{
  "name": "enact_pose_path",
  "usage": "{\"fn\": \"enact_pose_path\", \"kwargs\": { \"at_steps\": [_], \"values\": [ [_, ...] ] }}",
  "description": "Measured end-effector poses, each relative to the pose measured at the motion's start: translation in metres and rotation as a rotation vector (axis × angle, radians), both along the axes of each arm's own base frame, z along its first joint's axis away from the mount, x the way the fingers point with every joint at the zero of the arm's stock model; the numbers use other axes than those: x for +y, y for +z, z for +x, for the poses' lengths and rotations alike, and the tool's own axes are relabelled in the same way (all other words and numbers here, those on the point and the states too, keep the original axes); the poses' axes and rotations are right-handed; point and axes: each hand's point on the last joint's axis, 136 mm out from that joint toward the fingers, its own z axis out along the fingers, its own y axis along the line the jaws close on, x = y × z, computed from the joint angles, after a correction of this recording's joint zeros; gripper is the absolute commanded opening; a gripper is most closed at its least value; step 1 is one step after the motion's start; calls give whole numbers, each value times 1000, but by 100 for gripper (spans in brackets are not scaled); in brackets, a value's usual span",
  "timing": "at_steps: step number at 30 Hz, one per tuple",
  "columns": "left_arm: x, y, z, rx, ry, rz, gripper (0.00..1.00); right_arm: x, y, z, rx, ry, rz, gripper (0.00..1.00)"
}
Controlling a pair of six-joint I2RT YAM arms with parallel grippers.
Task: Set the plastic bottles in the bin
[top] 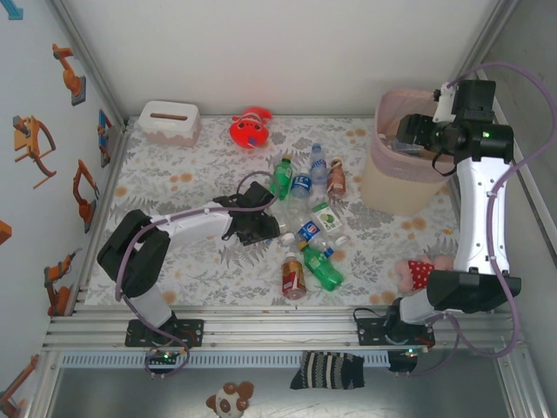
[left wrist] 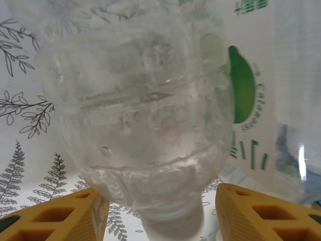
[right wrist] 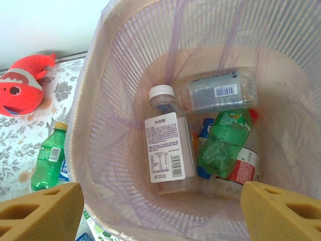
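Three pale walls box in my table (top: 183,261), whose cloth is white with a grey fern print and orange blotches. The left wall carries robot-arm stickers (top: 35,139). The bin (top: 383,187) stands at the far right corner, with its pink liner folded over the rim. My right gripper (top: 409,135) hangs over its mouth, fingers spread wide with nothing between them. My left gripper (top: 261,218) lies low at mid-table, at the left edge of the loose bottles (top: 305,218) scattered between the centre and the bin. A white tissue box (top: 170,122) and a red plush toy (top: 250,129) sit along the far edge.

From above I cannot make out the bin's inside. My right wrist camera looks straight down into it. On the bottom lie a white-capped bottle (right wrist: 165,145), a barcode-labelled bottle (right wrist: 218,91) and a crushed green bottle (right wrist: 223,140). My left wrist camera shows a clear bottle (left wrist: 145,110) between my yellow fingers (left wrist: 55,216), its wide body nearest the lens. Whether they press on it I cannot tell.
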Motion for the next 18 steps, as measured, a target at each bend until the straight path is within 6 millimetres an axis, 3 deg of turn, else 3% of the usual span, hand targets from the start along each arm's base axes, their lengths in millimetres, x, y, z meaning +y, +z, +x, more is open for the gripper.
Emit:
{"fn": "enact_pose_path", "kwargs": {
  "at_steps": [18],
  "values": [
    [2, -9, 0, 4, 9, 11, 30, 1, 0, 0, -1, 3, 3, 80]
  ]
}}
